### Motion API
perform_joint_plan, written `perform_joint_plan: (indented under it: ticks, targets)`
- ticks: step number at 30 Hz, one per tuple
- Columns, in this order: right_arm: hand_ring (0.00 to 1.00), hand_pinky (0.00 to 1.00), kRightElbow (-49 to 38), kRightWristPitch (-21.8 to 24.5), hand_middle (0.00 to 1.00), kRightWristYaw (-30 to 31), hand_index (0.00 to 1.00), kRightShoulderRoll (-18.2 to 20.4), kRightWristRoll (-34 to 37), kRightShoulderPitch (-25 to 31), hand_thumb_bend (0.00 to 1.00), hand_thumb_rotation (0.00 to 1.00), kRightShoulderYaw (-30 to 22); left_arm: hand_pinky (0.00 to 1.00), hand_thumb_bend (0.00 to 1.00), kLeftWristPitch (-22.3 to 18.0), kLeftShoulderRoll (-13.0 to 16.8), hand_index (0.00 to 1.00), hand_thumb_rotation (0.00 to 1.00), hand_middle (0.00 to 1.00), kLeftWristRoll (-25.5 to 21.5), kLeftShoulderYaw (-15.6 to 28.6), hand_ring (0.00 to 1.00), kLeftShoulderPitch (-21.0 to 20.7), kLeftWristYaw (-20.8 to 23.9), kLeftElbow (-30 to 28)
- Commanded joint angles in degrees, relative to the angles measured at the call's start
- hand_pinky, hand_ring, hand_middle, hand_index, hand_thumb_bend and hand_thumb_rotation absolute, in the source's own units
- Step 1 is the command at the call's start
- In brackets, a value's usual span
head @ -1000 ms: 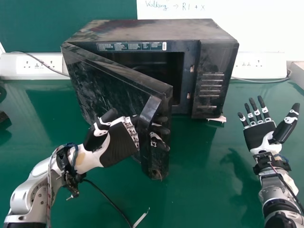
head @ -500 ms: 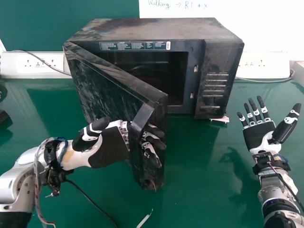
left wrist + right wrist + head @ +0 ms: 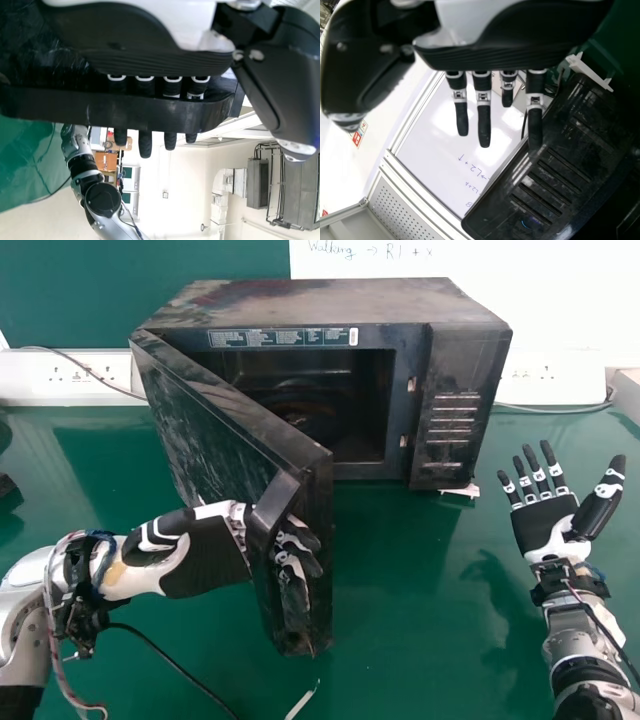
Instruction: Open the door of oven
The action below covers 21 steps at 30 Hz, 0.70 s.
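The black oven (image 3: 320,302) on the desk (image 3: 400,660) shows its dim cavity (image 3: 355,390) behind a partly open door (image 3: 215,430), the left robot hand (image 3: 210,558) threading extended fingers behind the handle (image 3: 262,540), the right robot hand (image 3: 545,523) spread palm-up.

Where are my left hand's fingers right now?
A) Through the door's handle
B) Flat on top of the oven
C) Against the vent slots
A: the left hand's fingers pass behind the handle, tips showing beyond it.
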Motion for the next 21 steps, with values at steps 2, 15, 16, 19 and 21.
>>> perform_joint_plan:
  ticks: [2, 15, 16, 19, 21]
  targets:
    - [0.61, 0.49, 0.5, -0.2, 0.75, -0.5, 0.82, -0.2, 0.1, -0.4, 1.00, 0.84, -0.2, 0.43, 0.97, -0.7, -1.5, 0.80, 0.94, 0.66, -7.4, 3.1, 0.57, -0.4, -3.2, -3.6]
    - [0.62, 0.50, 0.3, -0.1, 0.78, 0.3, 0.84, -0.2, 0.2, -0.3, 1.00, 0.82, -0.3, 0.37, 1.00, 5.9, 4.5, 0.72, 0.95, 0.60, -11.9, 11.2, 0.52, 2.0, -5.0, -4.7]
    - [0.62, 0.50, 0.3, -0.2, 0.78, 0.3, 0.85, -0.2, 0.2, -0.3, 1.00, 0.82, -0.3, 0.35, 1.00, 6.0, 4.6, 0.71, 0.95, 0.59, -12.5, 12.1, 0.49, 2.8, -4.9, -6.0]
    - [0.62, 0.50, 0.3, -0.2, 0.78, 0.2, 0.84, -0.2, 0.2, -0.3, 1.00, 0.82, -0.3, 0.32, 0.93, -1.2, 2.7, 0.68, 0.91, 0.55, -11.9, 15.3, 0.45, 4.5, -7.1, -8.2]
    - [0.62, 0.50, 0.2, -0.4, 0.78, 0.2, 0.84, -0.2, 0.1, -0.3, 1.00, 0.82, -0.2, 0.26, 0.79, -20.5, -11.5, 0.62, 0.58, 0.53, -14.2, 20.1, 0.38, 3.7, -8.8, -8.4]
